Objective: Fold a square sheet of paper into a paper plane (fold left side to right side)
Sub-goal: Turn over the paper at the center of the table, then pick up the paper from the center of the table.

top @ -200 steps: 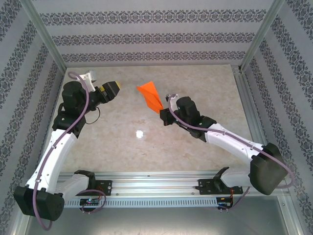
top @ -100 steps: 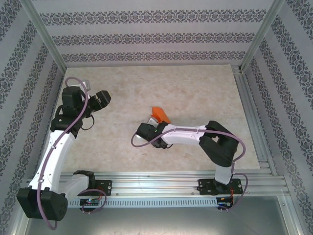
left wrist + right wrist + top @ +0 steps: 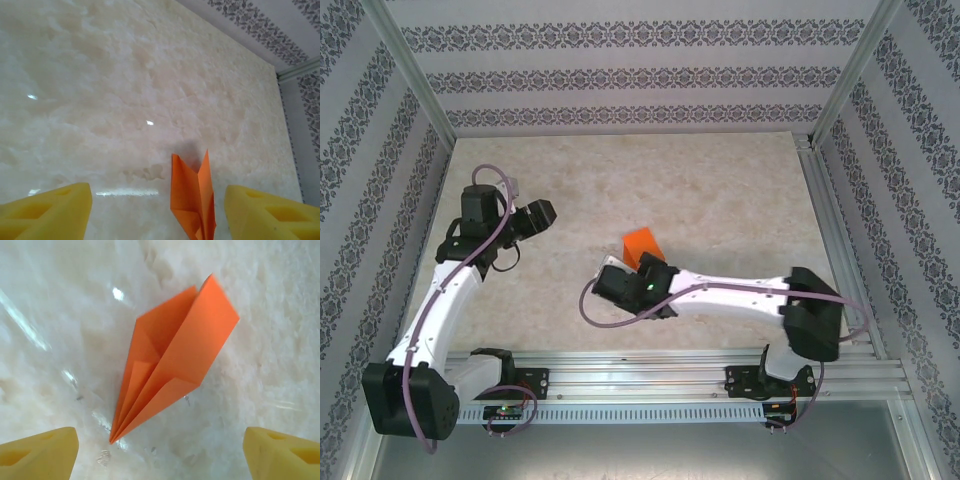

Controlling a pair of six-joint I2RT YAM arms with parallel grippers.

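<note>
Paper plane [image 3: 170, 370]: lying on the table [image 3: 270, 300] below the right gripper [image 3: 160, 455], between its two yellow fingers [image 3: 40, 450] and touched by neither.
Right gripper state: the jaws are spread wide and nothing is held.
Plane axis: in the right wrist view the long axis is laid diagonally. The nose is pointed to the lower left and the blunt tail to the upper right. The centre crease and folded flaps are turned upward.
Plane place: near the table's middle in the top view [image 3: 642, 243], just beyond the right gripper [image 3: 645, 268].
Right arm [image 3: 740, 293]: stretched low toward the left across the near part of the table, and bent sharply at the elbow above its base.
Left gripper [image 3: 540, 213]: held over the left side of the table, well apart from the plane and aimed toward it. Its fingers [image 3: 50, 207] are parted with nothing gripped.
Left arm [image 3: 440, 300]: raised from its base along the table's left edge, with the wrist turned to the right.
Hidden: in the top view the plane's near part is covered by the right gripper. In the left wrist view the two-pointed tail [image 3: 192, 200] is directed upward and the nose is cut off by the lower edge.
</note>
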